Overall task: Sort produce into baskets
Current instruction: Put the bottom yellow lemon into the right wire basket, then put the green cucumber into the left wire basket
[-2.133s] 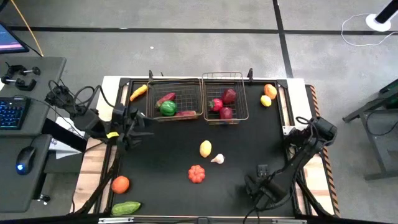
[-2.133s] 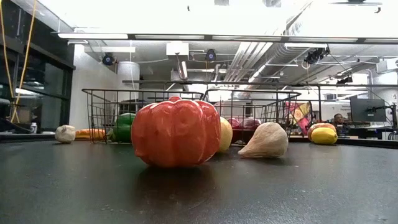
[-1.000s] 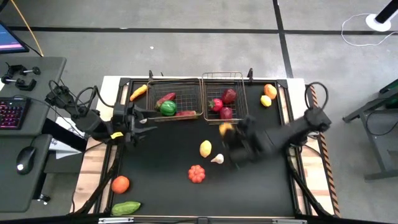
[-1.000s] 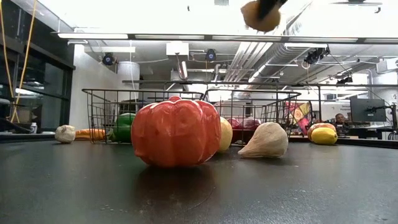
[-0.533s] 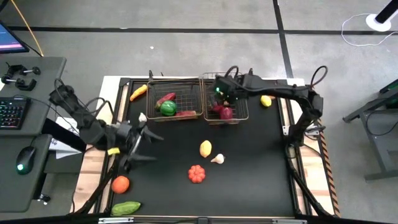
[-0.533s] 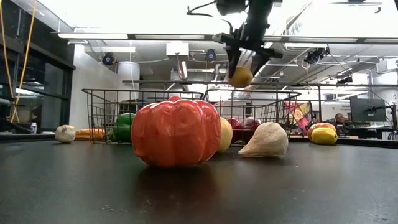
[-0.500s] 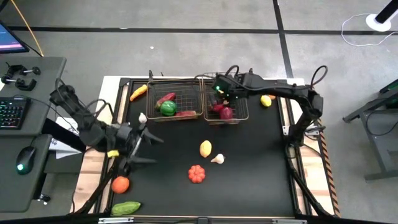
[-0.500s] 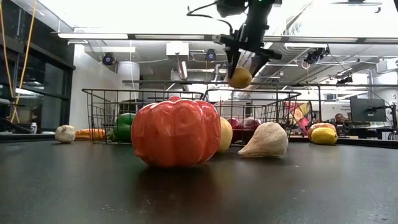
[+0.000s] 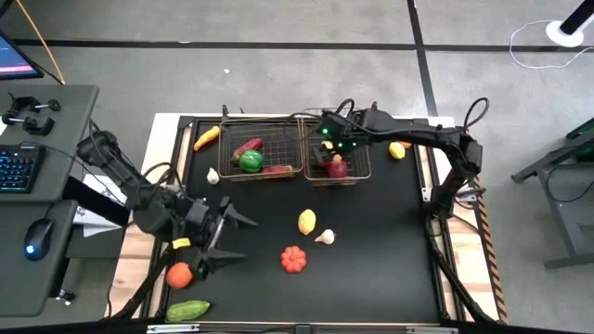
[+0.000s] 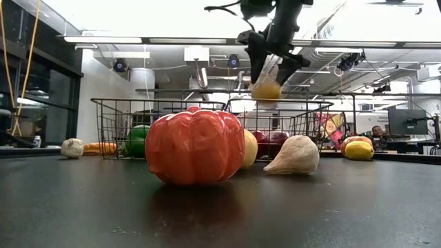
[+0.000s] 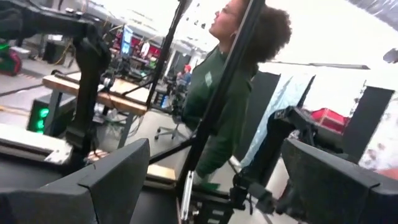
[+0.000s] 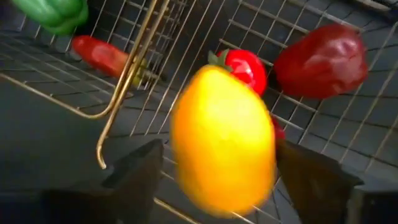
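- My right gripper (image 10: 269, 71) hangs above the right basket (image 9: 357, 172), jaws spread, a lemon (image 12: 222, 149) loose between them.
- My left gripper (image 9: 227, 236), jaws open, sits well left of that basket.

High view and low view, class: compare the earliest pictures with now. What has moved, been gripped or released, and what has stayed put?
The right gripper swung from the table's near right corner to above the right-hand bronze wire basket, carrying a yellow lemon; its fingers have now spread and the lemon sits just below them. The open left gripper moved nearer, toward the small round orange. The ribbed red-orange tomato and other produce stayed.
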Controlling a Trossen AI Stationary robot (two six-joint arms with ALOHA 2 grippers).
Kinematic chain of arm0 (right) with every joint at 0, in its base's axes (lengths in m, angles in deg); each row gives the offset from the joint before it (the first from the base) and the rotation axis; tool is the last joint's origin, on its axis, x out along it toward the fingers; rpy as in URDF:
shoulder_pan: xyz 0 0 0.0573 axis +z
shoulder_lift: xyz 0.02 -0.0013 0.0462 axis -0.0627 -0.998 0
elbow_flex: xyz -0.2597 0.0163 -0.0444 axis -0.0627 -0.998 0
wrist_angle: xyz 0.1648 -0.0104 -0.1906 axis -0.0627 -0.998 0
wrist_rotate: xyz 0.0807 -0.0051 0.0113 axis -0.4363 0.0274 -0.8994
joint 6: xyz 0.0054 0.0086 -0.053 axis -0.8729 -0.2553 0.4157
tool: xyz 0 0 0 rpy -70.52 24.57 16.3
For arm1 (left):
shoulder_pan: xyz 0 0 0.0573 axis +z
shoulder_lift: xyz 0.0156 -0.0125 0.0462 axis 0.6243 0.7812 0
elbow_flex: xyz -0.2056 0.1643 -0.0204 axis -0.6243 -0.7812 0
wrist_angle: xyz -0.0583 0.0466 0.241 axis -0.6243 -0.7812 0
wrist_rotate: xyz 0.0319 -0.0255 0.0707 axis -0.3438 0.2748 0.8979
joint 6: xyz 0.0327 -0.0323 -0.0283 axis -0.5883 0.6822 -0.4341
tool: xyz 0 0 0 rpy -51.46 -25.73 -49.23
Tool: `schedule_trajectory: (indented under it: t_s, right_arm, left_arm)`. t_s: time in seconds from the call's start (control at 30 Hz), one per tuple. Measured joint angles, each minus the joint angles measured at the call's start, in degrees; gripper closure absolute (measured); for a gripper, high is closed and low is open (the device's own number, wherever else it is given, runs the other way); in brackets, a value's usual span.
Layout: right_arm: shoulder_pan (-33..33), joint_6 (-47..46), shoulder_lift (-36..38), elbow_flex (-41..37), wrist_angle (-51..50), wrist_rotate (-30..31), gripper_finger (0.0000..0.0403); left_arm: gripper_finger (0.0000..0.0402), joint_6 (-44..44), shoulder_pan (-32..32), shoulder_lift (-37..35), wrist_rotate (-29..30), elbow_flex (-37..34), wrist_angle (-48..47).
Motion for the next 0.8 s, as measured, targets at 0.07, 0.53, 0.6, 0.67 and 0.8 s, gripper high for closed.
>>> schedule_trajectory:
  t_s: [0.07,0.53,0.6,0.67,0.8]
  right_arm:
    - [-0.06,0.02,0.01,0.0,0.11,-0.15,0.0063]
    - [0.83,18.16,10.46,0.01,-1.31,4.27,0.0038]
    - [1.35,18.73,14.16,0.02,-2.48,6.7,0.0038]
    - [1.9,18.92,17.87,0.02,-3.74,7.54,0.0038]
    - [4.42,17.13,24.92,-2.09,-3.8,7.1,0.0038]
  left_arm:
    - [0.0048,0.02,1.59,-0.3,-1.53,0.0,0.24]
    - [0.0048,14.9,11.63,3.25,-1.76,14.71,-37.63]
    - [0.0048,16.61,12.5,6.92,-3.75,21.75,-51.33]
    - [0.0048,18.75,12.26,11.58,-7.46,28.02,-62.74]
    - [0.0048,26.25,9.22,21.94,-19.93,35.33,-81.39]
